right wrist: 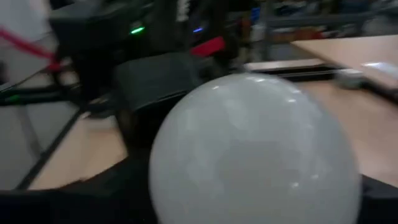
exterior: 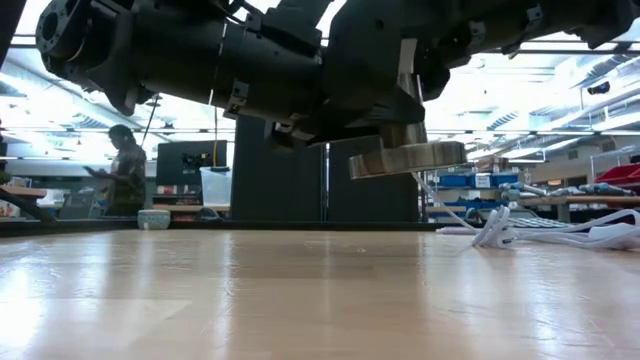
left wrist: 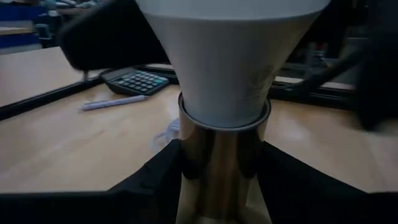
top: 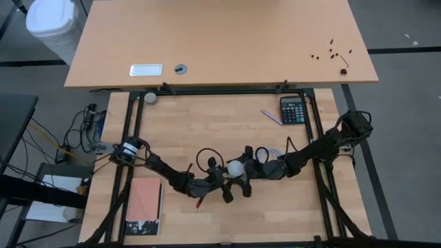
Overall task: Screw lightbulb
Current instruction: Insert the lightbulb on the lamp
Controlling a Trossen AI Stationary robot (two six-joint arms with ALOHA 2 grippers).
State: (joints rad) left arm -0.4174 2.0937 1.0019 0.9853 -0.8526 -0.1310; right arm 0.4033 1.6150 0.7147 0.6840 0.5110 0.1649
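Note:
The white lightbulb (top: 236, 167) stands upright with its narrow neck (left wrist: 227, 93) in the metal socket (left wrist: 224, 162), in the middle of the table near its front. My left gripper (top: 224, 178) comes in from the left and is shut on the socket. My right gripper (top: 249, 167) comes in from the right and is open. Its fingers stand on either side of the bulb's globe (right wrist: 255, 155); I cannot tell whether they touch it. In the low view the socket's round disc (exterior: 408, 158) hangs above the tabletop. The socket's white cord (exterior: 560, 232) lies on the table. My left gripper pinches the socket's shiny metal barrel (left wrist: 221, 186) between its two fingers (left wrist: 149, 186), just below the bulb's neck. The fingers lie about level and come from the table's left. The socket is lifted clear of the table, its opening up and the bulb standing in it.
A calculator (top: 292, 109) and a pen (top: 271, 116) lie at the far right. An orange notebook (top: 145, 200) lies at the near left. A black cable loop (top: 207, 160) lies by the left arm. A second desk (top: 220, 41) stands beyond. A person (exterior: 125, 165) stands far off.

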